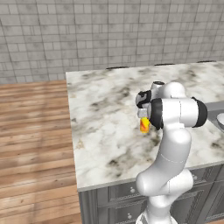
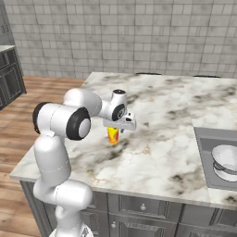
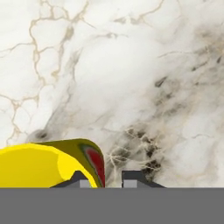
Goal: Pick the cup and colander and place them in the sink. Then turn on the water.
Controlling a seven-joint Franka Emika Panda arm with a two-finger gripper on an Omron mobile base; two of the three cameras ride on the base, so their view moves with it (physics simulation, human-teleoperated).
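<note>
Gripper (image 2: pixel 114 130) mine, low over marble counter (image 2: pixel 162 152), fingers closed around cup (image 2: pixel 112 135), apparently lifted. Colander (image 2: pixel 227 162) already in sink (image 2: pixel 203 139), at 3 o'clock. Step in hand: carrying cup. Next: swing toward 3 o'clock, release in basin.

Both base views sit behind the arm, one left, one right, looking forward and down at the same marble counter (image 1: pixel 105 118) up to its back edge, while the hand view stares close-up at it.
</note>
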